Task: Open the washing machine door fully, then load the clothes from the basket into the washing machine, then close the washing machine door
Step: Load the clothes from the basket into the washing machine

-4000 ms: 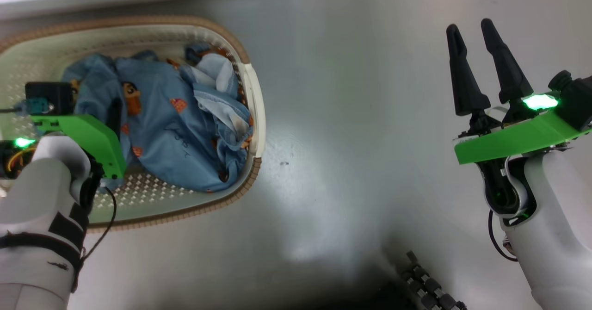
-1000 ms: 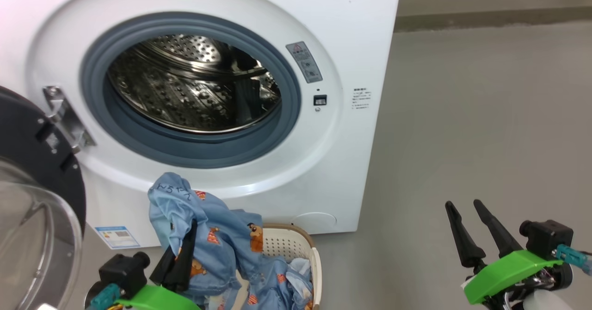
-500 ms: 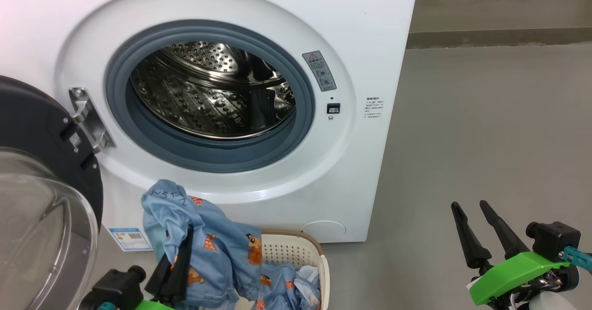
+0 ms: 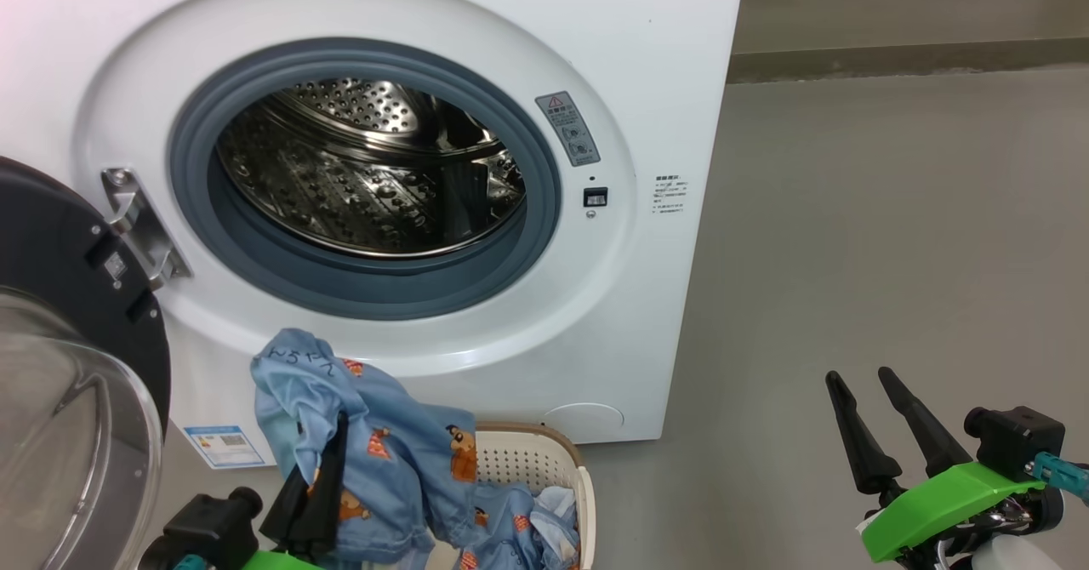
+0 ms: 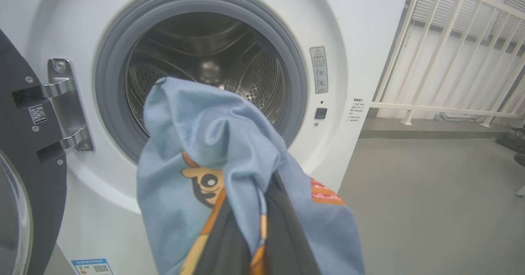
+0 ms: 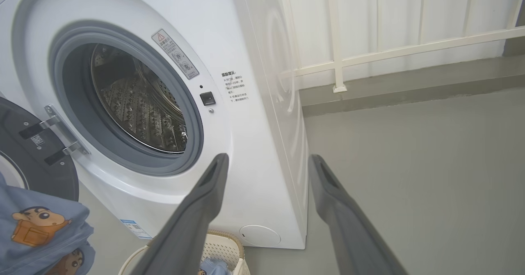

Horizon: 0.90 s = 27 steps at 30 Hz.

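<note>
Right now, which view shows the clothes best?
The head view: the clothes hang from the left gripper into the basket. The left wrist view shows a close bunch, the right wrist view a corner.

basket (image 4: 529, 461) before washing machine (image 4: 668, 85), door (image 4: 51, 234) at its left, clothes (image 4: 396, 468) over basket

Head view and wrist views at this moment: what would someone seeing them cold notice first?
The big white washing machine dominates the upper left of the head view, its black door swung open at the left and the steel drum gleaming inside. Below the opening, the left gripper is shut on the light blue cartoon-print clothes, raised above the basket. The right gripper hangs open and empty at the lower right.
</note>
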Available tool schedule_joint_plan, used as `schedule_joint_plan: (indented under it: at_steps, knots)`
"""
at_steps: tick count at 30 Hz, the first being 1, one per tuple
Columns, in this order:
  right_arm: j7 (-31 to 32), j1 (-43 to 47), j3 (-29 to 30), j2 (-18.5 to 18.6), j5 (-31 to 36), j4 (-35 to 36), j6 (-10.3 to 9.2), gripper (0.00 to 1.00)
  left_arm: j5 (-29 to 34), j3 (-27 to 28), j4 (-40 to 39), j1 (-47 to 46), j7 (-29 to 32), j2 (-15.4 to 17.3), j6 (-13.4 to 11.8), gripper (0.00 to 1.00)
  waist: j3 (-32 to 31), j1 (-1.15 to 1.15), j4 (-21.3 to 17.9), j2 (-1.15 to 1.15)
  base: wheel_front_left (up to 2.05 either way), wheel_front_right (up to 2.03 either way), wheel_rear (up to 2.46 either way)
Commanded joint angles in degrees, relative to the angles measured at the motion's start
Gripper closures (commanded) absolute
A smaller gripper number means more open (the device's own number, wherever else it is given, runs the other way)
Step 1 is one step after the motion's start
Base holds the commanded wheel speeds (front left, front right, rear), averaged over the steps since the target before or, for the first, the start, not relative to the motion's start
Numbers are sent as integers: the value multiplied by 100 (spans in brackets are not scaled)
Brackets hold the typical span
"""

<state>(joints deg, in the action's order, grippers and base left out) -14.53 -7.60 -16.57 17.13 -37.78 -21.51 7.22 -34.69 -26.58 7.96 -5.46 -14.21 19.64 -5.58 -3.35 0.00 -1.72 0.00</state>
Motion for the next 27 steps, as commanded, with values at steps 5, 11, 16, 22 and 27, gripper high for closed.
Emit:
schedule_joint_plan:
  at_steps: [5, 11, 16, 22, 27]
  knots:
    - [-47, -149, -158, 148, 85, 195, 26, 0, 8, 196, 61, -361, -66, 80, 99, 100, 86, 0, -120, 0, 0, 0, 0]
    - [-47, -192, -229, 176, 76, 226, 26, 0, -43, 206, 444, -919, -68, 10, 377, 100, 296, 0, -303, 0, 0, 0, 0]
    - [-47, -315, -304, 226, 63, 305, 26, 0, -30, 334, 954, -1670, -73, 14, 644, 100, 649, 0, -487, 0, 0, 0, 0]
    - [-47, -589, -279, 258, 124, 445, 26, 0, 38, 548, 1747, -2890, -76, -1, 901, 100, 1348, 0, -693, 0, 0, 0, 0]
    - [-47, -833, -244, 223, 205, 594, 26, 0, 138, 777, 2411, -3914, -77, 14, 1052, 100, 1990, 0, -883, 0, 0, 0, 0]
